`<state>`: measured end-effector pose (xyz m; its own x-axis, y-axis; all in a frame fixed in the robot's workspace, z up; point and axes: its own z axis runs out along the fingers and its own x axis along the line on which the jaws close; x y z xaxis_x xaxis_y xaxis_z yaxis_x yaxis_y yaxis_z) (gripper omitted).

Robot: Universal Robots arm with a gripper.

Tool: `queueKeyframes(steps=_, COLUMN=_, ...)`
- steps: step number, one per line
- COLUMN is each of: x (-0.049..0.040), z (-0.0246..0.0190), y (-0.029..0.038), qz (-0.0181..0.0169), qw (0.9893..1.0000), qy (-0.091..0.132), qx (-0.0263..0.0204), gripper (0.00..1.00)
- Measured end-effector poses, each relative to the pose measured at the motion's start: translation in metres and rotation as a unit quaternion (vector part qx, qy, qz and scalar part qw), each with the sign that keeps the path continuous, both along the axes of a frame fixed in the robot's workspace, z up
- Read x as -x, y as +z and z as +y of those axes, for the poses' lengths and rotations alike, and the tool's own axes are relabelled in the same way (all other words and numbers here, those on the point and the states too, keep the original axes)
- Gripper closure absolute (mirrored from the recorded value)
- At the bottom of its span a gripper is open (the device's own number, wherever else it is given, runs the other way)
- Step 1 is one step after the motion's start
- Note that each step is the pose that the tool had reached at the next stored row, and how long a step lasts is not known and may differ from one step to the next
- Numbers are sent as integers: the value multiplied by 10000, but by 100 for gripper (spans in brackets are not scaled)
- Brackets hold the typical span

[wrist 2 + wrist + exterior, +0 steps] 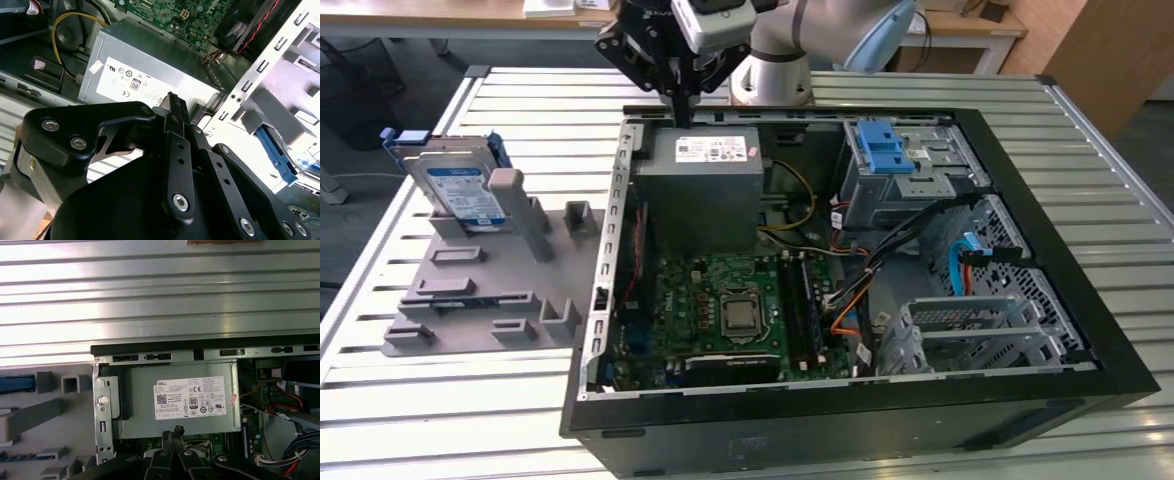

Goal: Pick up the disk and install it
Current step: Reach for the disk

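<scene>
A table (480, 420) of ribbed metal slats fills the foreground, with wooden desks along the far edge of the room behind it. On the table lies an open black computer case (854, 420), its side off and its inside facing up. Inside are a large grey power supply (700, 210) with a white sticker (710, 150) of small print and marks, a green motherboard (720, 310), a blue plastic latch (887, 150) on a metal bay, a bare metal drive cage (974, 330), and loose cables. On the exterior view's left of the case sits a grey fixture (467, 290) with slots and blocks. The disk (460, 190) stands upright in it, blue carrier frame around its edges and its white-and-blue label facing the camera. The gripper (680, 118) hangs over the far end of the power supply, well apart from the disk. Its fingers are pressed together and hold nothing. In both wrist views the closed fingertips point at the power supply's sticker (195, 397).
</scene>
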<state>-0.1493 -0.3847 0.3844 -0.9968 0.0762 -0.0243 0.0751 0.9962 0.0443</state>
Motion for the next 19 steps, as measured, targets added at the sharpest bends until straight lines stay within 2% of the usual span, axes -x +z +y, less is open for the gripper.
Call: queueKeyframes(steps=19, x=46, z=7, y=-27, qz=1, qw=10000, qy=0, qx=0, gripper=89)
